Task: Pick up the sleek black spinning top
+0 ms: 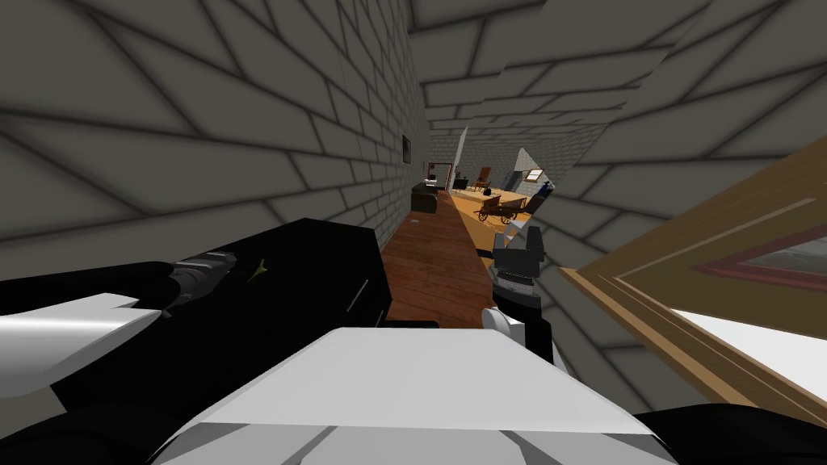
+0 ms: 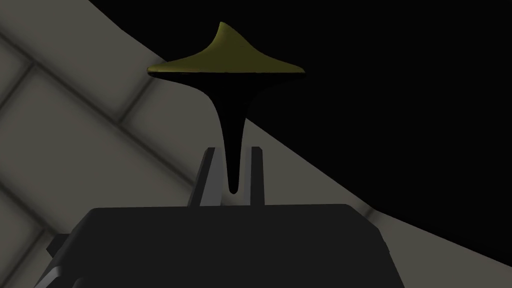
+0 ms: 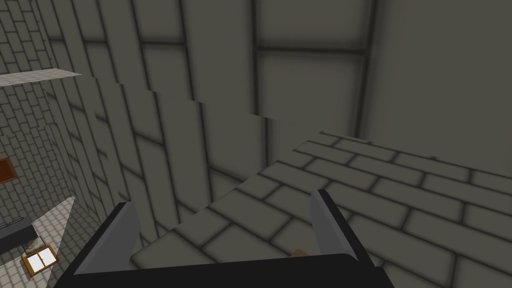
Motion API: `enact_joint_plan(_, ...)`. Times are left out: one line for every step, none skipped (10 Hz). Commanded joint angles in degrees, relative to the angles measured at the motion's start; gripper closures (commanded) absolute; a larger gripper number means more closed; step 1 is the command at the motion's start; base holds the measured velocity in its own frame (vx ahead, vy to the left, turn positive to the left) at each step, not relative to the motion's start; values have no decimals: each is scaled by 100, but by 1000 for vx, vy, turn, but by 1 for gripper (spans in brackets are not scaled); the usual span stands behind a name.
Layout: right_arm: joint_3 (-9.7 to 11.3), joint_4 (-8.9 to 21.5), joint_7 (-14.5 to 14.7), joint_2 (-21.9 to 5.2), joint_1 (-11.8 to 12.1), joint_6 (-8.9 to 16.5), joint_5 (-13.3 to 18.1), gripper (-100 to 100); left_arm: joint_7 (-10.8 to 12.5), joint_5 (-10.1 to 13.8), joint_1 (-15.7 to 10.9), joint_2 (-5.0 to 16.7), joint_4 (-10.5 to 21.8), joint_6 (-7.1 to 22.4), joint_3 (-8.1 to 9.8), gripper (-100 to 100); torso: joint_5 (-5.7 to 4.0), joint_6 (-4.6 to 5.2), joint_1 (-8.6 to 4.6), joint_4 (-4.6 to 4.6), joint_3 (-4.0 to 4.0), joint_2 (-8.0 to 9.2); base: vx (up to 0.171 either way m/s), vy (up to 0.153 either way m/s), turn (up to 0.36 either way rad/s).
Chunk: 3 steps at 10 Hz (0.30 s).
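Note:
The spinning top (image 2: 227, 60) has a wide disc with an olive-lit face and a thin black stem. My left gripper (image 2: 233, 150) is open around that stem, its fingers (image 2: 206, 175) clear of both sides. Behind the top are a brick wall and a black surface. In the head view the top (image 1: 258, 270) is a small olive speck at the tip of my left gripper (image 1: 245, 270), above a black cabinet (image 1: 323, 258) on my left. My right gripper (image 1: 521, 238) is held up in front of my chest, and its fingers (image 3: 125, 225) stand open with nothing between them.
Grey brick walls close in on both sides of a narrow corridor with a wooden floor (image 1: 436, 258). A large wooden frame (image 1: 686, 266) slants across the right. Far down the corridor is a lit room with a small cart (image 1: 499, 210) and dark furniture (image 1: 424, 196).

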Motion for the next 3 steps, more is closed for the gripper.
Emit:
enact_joint_plan(0, 0, 0, 0, 0, 0, 0, 0, 50, 117, 70, 37, -166, 103, 143, 100, 0, 0, 0, 0, 0, 0, -21, -21, 66)
enact_joint_plan(0, 0, 0, 0, 0, 0, 0, 0, 10, 74, 47, 13, -77, 31, 88, 100, -3, -4, -10, 2, 5, 9, -13, -15, 23)
enact_joint_plan(0, 0, 0, 0, 0, 0, 0, 0, 14, 84, 53, 14, -89, 41, 100, 0, -3, -1, -8, 2, 5, 8, 0, 0, 0)
